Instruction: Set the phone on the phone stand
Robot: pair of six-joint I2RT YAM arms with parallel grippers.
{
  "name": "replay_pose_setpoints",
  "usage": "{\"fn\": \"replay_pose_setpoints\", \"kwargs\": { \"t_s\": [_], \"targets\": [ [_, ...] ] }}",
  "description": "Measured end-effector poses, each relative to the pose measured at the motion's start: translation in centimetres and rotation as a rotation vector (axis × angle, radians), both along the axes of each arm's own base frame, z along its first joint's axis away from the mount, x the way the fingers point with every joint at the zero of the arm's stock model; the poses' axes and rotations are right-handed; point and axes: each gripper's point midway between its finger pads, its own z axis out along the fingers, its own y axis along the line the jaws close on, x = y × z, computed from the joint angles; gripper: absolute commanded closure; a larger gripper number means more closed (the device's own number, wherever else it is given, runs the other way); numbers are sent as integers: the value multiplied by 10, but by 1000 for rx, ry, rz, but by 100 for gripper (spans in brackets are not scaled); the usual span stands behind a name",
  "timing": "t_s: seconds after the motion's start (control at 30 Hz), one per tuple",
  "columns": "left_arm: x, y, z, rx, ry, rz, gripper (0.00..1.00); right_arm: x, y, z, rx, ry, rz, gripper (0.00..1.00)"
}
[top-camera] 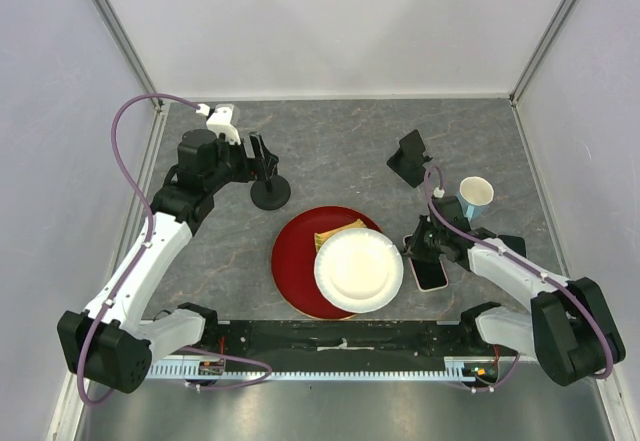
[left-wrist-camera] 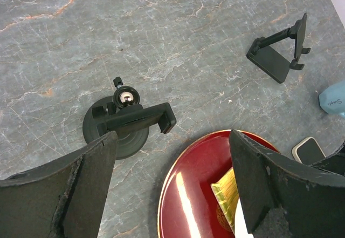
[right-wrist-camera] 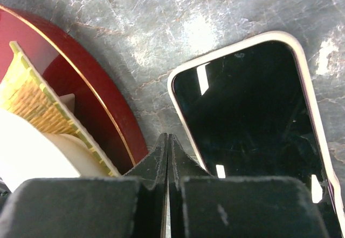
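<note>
Risk sits with the right gripper [right-wrist-camera: 168,141]: its fingers are pressed together on nothing, tips at the gap between the red plate [right-wrist-camera: 81,70] and the phone [right-wrist-camera: 253,124], which lies flat and screen-up on the table [top-camera: 340,151], well apart from the stand [top-camera: 410,158] at the back. A thin phone lying flush likely offers no edge to pinch, so a nudge may skate it away or against the plate. The left gripper [left-wrist-camera: 172,141], jaws wide apart, hovers over a black clamp mount [left-wrist-camera: 129,120], the wrong holder.
</note>
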Motion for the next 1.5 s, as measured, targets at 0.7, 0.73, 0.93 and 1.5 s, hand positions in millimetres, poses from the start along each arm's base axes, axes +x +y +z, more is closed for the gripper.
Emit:
{"fn": "replay_pose_setpoints", "kwargs": {
  "t_s": [0.7, 0.73, 0.93, 1.5],
  "targets": [
    [1, -1, -4, 2, 10, -1, 10, 44, -49, -11, -231, -104, -196, 57],
    [1, -1, -4, 3, 11, -2, 10, 44, -50, -9, -238, -106, -193, 36],
    [2, -1, -5, 3, 15, -2, 10, 52, -67, 30, -240, -200, -238, 2],
    [0, -4, -5, -4, 17, -21, 10, -15, -119, 22, -356, 29, -493, 2]
  ]
}}
